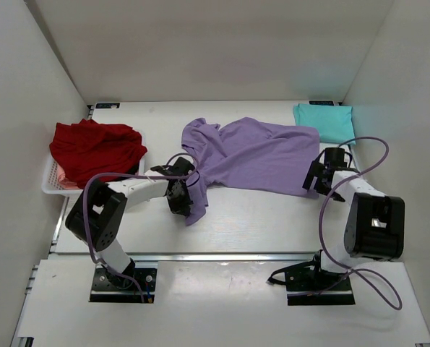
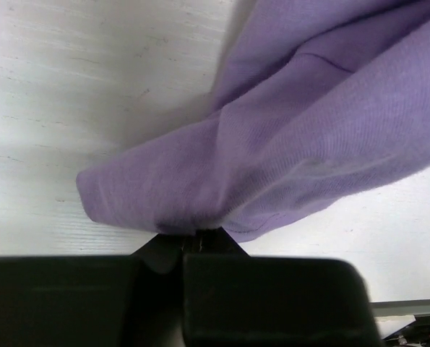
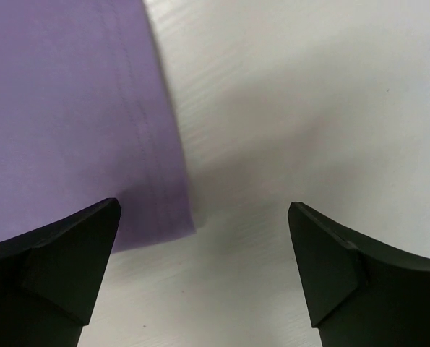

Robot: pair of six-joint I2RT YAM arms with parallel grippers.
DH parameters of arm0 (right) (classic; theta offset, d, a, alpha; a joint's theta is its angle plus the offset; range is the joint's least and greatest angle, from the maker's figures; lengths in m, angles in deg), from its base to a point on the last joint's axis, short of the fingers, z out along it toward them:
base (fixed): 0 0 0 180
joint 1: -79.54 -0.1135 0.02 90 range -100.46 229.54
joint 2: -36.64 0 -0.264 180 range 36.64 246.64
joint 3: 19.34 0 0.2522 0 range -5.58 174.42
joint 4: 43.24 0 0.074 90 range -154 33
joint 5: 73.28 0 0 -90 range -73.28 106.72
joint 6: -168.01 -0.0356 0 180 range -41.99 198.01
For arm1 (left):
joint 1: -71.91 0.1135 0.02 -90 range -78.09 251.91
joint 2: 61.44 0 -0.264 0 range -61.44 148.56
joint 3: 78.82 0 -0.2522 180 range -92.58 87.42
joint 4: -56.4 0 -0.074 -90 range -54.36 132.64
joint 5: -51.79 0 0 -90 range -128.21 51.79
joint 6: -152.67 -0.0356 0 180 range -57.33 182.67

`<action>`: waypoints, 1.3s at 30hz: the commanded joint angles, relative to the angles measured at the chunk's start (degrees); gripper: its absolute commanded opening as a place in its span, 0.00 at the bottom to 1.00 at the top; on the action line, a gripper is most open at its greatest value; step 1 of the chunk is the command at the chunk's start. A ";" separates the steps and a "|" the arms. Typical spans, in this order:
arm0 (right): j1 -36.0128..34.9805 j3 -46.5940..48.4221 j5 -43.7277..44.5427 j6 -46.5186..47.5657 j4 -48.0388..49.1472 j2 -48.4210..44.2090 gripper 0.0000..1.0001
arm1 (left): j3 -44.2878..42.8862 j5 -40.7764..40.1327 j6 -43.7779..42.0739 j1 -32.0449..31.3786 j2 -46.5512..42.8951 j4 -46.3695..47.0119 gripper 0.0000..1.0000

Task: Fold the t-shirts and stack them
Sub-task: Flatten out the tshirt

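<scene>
Spreading the lavender t-shirt flat on the tabletop looks to be the step in hand: the left claw pinches a bunched fold at its near-left end, while the right claw hangs spread over the hem corner (touching or not, I cannot tell). Next that claw must drop and nip the corner so both can pull the cloth taut.

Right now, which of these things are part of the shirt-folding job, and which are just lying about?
Part of the job:
lavender t-shirt, pinched by the left gripper
folded teal t-shirt
red t-shirt heap
right gripper, open at the lavender hem

Just lying about:
white slotted basket under the red heap
</scene>
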 commanded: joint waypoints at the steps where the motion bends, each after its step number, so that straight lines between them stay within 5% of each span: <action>1: 1.06 3.31 -0.62 -2.00 -0.93 3.87 0.99 | 1.99 -2.48 -1.84 0.29 1.60 0.70 0.00; 5: -0.60 12.17 -2.82 -0.77 -5.22 12.82 0.85 | 3.57 -3.00 -2.54 1.79 -1.57 -0.10 0.00; 8: -2.18 18.16 -4.93 -1.91 -11.37 18.19 0.84 | 5.06 -2.56 -2.98 3.37 -4.12 -0.97 0.00; 10: -3.15 19.58 -5.28 -3.04 -14.28 19.44 0.87 | 5.68 -2.56 -2.45 3.89 -6.57 -1.24 0.00; 13: -3.51 17.40 -9.24 -5.67 -15.52 18.30 0.75 | 7.26 -2.04 -2.19 5.04 -8.77 -1.06 0.00; 14: -3.25 16.00 -10.98 -6.47 -15.17 17.77 0.69 | 7.70 -2.03 -2.28 5.39 -9.83 -0.72 0.00; 18: -3.25 13.35 -15.39 -5.86 -13.76 16.63 0.00 | 9.02 -1.95 -2.28 6.79 -11.94 -0.71 0.00; 21: -1.94 16.49 -17.76 -4.64 -15.60 16.19 0.00 | 5.71 -2.56 -3.59 7.59 -14.14 -2.81 0.00; 26: -0.96 29.12 -22.68 -4.71 -16.75 10.13 0.00 | -16.25 -3.01 -10.61 14.43 -14.16 -6.43 0.00; 29: -1.13 43.07 -28.13 -4.11 -16.48 11.52 0.00 | -36.10 4.77 -12.65 21.79 -5.84 -4.67 0.00; 32: -2.80 67.00 -30.25 -1.13 -23.06 19.94 0.00 | -64.82 10.97 -12.30 25.51 8.03 -8.42 0.00; 34: -3.16 85.76 -28.94 -0.85 -27.36 23.37 0.00 | -93.58 12.12 -11.60 26.39 16.59 -13.70 0.00; 35: -2.90 89.77 -28.84 -0.77 -28.95 25.48 0.00 | -98.50 13.07 -9.33 27.18 20.18 -14.50 0.00; 37: -2.02 97.61 -29.36 -2.16 -29.94 25.24 0.00 | -98.15 17.72 -6.15 29.47 18.48 -10.32 0.00; 39: -0.70 95.37 -29.64 -2.52 -27.93 20.27 0.00 | -80.89 15.91 -6.67 29.48 6.49 -2.70 0.00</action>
